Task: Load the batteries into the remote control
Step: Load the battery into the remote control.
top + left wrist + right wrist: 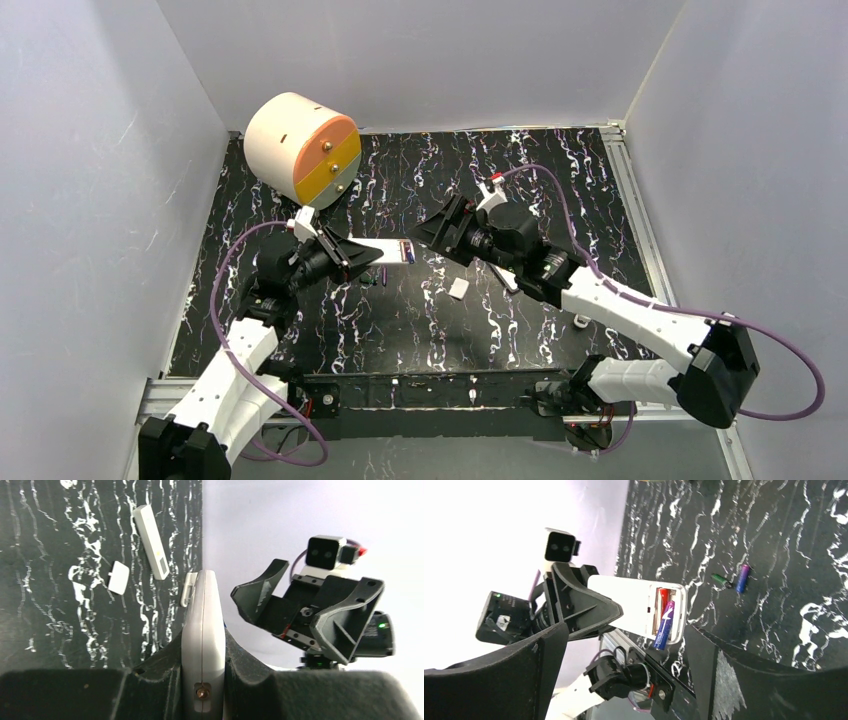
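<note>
My left gripper [362, 257] is shut on a white remote [392, 250] and holds it above the mat, battery bay towards the right arm. In the left wrist view the remote [202, 605] stands edge-on between the fingers [160, 680]. In the right wrist view its open bay [669, 611] holds a red battery [663, 599]. A purple battery [665, 628] lies tilted in the bay, its lower end sticking out past the edge. My right gripper [420, 234] is open and empty just right of the bay. A green battery [722, 580] and a purple battery [742, 578] lie on the mat.
A second white remote [151, 541] and a small white battery cover [118, 577] lie on the black marbled mat [560, 190]; the cover also shows in the top view [458, 288]. A cream drum with an orange and yellow face [300, 148] stands at the back left. White walls enclose the mat.
</note>
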You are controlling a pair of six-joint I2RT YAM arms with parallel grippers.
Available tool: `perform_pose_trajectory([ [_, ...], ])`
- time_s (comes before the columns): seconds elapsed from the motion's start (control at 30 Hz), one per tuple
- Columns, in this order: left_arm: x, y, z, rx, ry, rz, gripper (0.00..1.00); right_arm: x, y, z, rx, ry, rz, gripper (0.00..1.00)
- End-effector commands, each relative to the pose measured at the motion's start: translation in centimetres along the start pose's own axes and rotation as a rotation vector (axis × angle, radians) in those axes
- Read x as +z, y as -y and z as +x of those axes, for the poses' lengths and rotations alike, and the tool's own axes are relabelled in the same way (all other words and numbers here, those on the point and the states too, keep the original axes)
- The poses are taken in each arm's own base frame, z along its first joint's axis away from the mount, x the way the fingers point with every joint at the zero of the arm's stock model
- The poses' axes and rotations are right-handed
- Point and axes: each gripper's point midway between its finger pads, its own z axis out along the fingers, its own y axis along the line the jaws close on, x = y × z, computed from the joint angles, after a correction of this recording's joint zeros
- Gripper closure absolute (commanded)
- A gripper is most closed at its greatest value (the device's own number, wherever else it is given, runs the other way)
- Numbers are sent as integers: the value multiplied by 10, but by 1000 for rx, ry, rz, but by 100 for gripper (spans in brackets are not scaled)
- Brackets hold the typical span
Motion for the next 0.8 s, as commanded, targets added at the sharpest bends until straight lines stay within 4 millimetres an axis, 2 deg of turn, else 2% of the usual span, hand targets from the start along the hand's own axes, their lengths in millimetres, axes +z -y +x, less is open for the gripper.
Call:
perform_pose_trajectory([
  [0.0, -6, 41, -7, -107, 12, 85, 100, -9, -33, -22, 22, 116, -160, 4],
  [0.27, -12, 59, -20, -328, 82, 143, 100, -16, -57, -19, 87, 110, -341, 1],
  [0.4, -13, 64, -24, -411, 91, 174, 100, -12, -64, -16, 113, 85, -374, 2],
  [0.6, -15, 68, -25, -464, 87, 207, 100, -11, -75, -16, 127, 72, -414, 18],
  [0.77, -16, 70, -25, -473, 83, 223, 100, -5, -74, -15, 134, 61, -408, 30],
])
